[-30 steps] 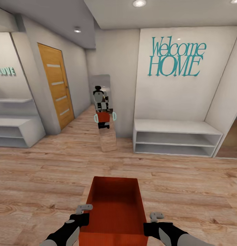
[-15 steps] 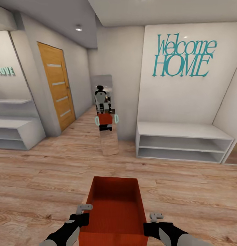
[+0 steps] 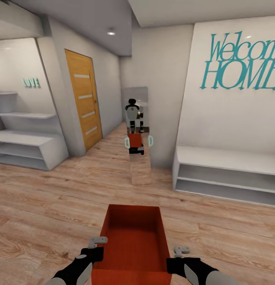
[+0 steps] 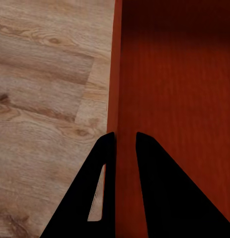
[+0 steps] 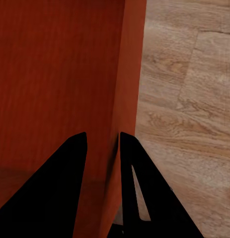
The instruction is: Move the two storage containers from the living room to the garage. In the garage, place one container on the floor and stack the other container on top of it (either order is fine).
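left wrist view, fingers (image 4: 107,148) pinching storage container (image 4: 174,89) wall

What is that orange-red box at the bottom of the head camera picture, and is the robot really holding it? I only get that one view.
Observer: Yes. In the left wrist view the left gripper has one finger on each side of the storage container's thin side wall.
Operator: And the other side?
Observer: Same there: the right wrist view shows the right gripper straddling the opposite wall, one finger inside the bin and one outside.
Operator: Is it resting on anything?
Observer: Both wrist views show the wood plank floor beside the wall; whether the bin touches it I cannot tell.
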